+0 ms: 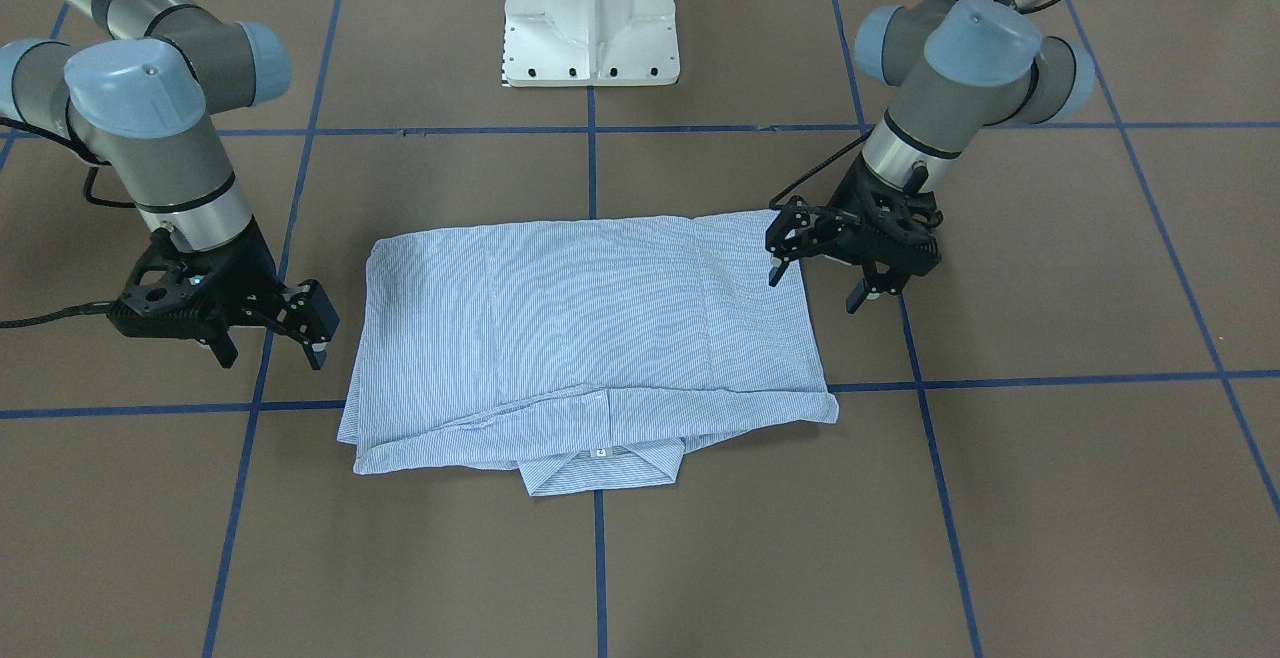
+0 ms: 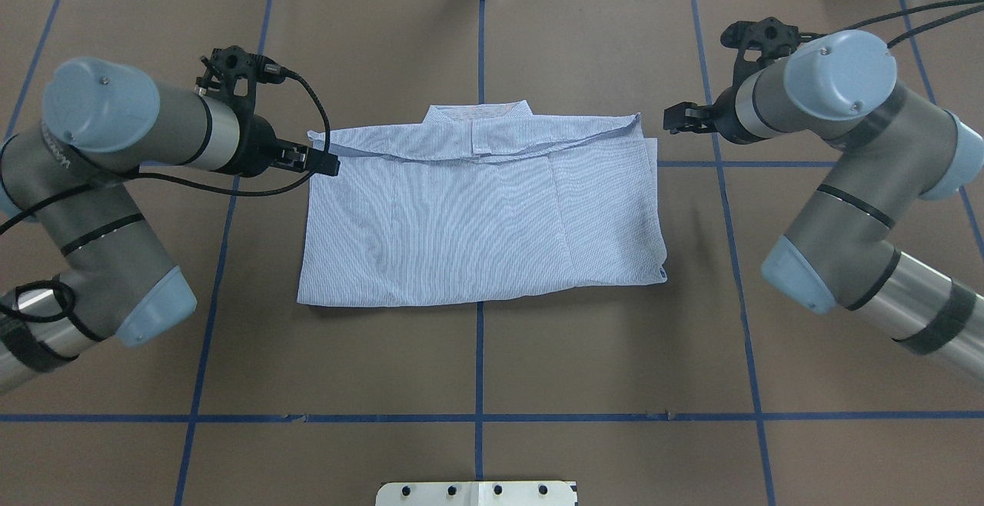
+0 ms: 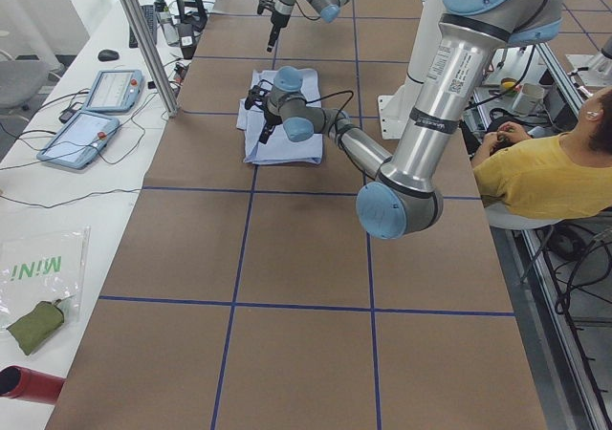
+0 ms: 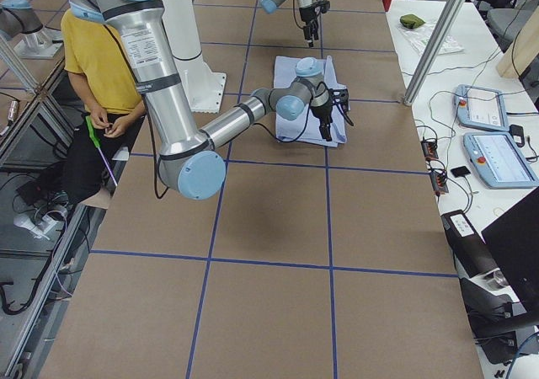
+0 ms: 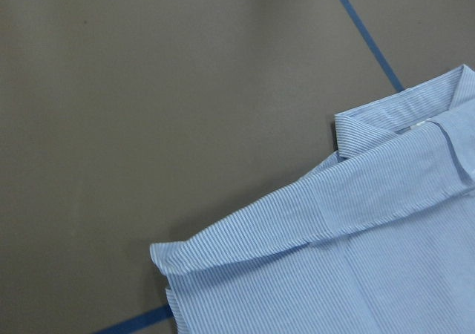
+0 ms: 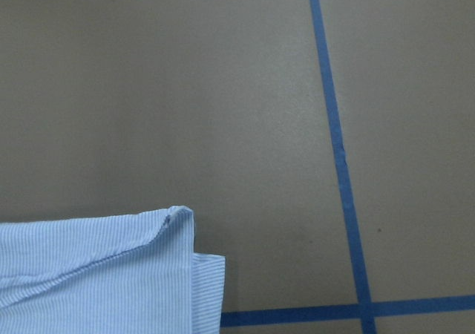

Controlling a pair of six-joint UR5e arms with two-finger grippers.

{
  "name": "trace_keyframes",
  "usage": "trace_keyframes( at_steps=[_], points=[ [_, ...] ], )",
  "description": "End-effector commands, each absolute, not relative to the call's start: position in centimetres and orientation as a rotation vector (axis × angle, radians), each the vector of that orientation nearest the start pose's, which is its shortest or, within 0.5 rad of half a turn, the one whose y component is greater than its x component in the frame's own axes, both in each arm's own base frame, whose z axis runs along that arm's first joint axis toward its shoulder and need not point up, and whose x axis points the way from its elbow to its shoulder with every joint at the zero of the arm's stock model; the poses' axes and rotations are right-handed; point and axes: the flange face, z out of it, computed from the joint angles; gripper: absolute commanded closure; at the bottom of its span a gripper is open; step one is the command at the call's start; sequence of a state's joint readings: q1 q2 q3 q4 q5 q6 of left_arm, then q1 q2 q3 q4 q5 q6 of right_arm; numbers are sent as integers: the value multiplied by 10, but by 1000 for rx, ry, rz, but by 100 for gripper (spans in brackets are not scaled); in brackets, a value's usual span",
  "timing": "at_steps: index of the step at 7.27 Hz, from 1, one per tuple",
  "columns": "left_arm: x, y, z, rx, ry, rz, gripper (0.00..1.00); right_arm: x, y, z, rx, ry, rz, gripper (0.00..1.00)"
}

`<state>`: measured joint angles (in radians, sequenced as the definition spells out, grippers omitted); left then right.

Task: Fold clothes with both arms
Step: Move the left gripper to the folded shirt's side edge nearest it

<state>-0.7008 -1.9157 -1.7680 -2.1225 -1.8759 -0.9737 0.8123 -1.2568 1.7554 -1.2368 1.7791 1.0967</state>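
Left arm bent at the elbow and reached forward, left gripper hung low and pointed down, jaws stood apart and empty, right arm bent likewise on the opposite side, right gripper pointed down, jaws parted and empty.

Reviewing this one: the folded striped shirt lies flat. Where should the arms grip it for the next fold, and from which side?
Probably the shirt is best taken at its two corners beside the collar, each from its own outer side. The left gripper and right gripper, both open, flank that end, where the layered edges lie exposed.
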Motion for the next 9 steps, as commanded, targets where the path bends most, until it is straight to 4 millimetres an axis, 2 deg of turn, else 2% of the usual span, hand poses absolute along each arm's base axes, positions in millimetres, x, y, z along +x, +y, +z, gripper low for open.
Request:
trace_keyframes(
  at_steps=[1,2,3,4,8,9],
  points=[
    [437,-395,330,350,1039,-75,0,-330,-512,376,349,-782,231,0],
    [455,-372,339,315,1033,-117,4,-330,-512,374,350,-783,231,0],
    [463,-361,343,289,1033,-139,16,-330,-512,373,352,-783,232,0],
    [468,-355,352,291,1014,-136,20,-331,-512,373,352,-783,232,0],
    [469,-351,373,277,974,-131,20,-334,-513,369,356,-788,230,0],
    [470,-348,374,274,974,-126,26,-334,-513,370,355,-786,231,0]
  ],
)
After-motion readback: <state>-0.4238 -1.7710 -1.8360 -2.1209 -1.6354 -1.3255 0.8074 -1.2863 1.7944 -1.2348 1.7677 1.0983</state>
